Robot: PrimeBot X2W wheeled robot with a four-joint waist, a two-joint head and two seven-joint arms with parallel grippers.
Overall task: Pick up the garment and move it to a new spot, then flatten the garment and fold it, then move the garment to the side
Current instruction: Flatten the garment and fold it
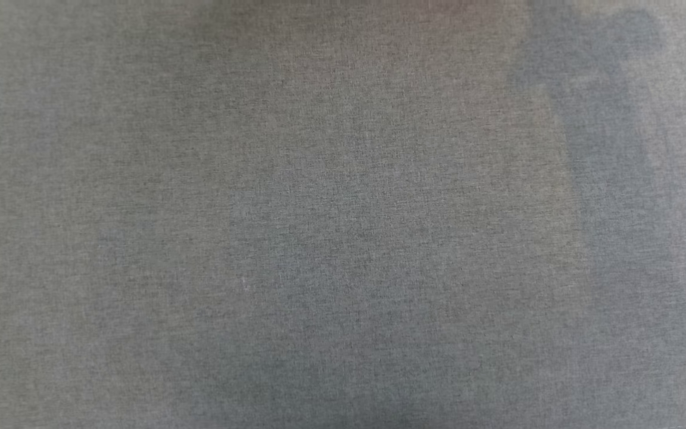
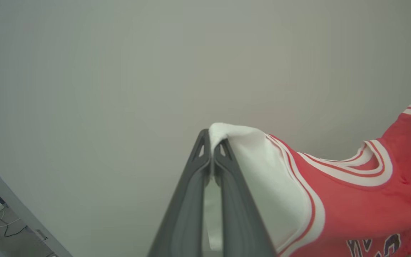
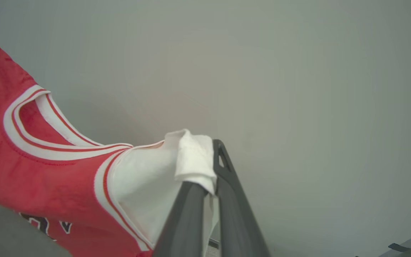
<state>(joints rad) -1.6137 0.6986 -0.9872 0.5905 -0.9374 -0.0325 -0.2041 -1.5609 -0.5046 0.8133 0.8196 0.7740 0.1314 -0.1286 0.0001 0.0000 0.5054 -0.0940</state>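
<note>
Your left gripper (image 2: 212, 150) is clamped on the tip of one white sleeve (image 2: 262, 178) and your right gripper (image 3: 211, 171) on the other sleeve (image 3: 191, 160), each with only a small bite of cloth. The garment (image 2: 351, 203) spans between them, neckline sagging, so spreading the arms farther could tug a sleeve free. On the grey cloth surface (image 1: 343, 214) beyond, a dropped side would probably land bunched.

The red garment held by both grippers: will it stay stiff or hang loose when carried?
Probably floppy: the garment sags in a curve between the left gripper and the right gripper. Likely light: small pinches on its white sleeves seem enough. It might slip if jerked, since little cloth is clamped.
</note>
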